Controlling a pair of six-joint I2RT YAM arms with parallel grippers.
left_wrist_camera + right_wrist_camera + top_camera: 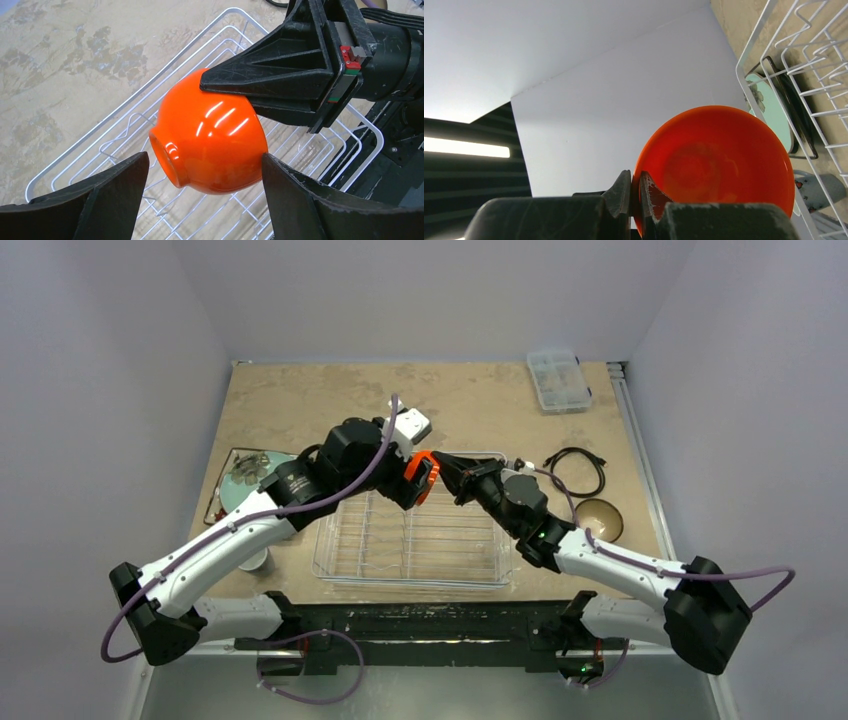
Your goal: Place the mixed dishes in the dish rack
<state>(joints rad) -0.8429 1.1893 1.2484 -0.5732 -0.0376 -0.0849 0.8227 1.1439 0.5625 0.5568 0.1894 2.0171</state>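
Observation:
My right gripper (pixel 447 472) is shut on the rim of the orange bowl (pixel 422 477) and holds it tipped on its side above the far part of the dish rack (pixel 410 545). In the right wrist view the fingers (pixel 636 182) pinch the bowl's rim (pixel 719 160). My left gripper (pixel 204 160) is open around the bowl (pixel 210 145); its right finger is at the bowl's side and its left finger stands apart. The pale-teal plate (pixel 240 492) lies on the flower-patterned plate (pixel 232 462) at the left. The grey cup (pixel 256 560) and the dark brown bowl (pixel 598 520) stand beside the rack.
A clear compartment box (pixel 558 378) sits at the far right. A black coiled cable (pixel 577 468) lies right of the rack. The rack's wire rim (pixel 125 100) and prongs show under the bowl. White walls enclose the table.

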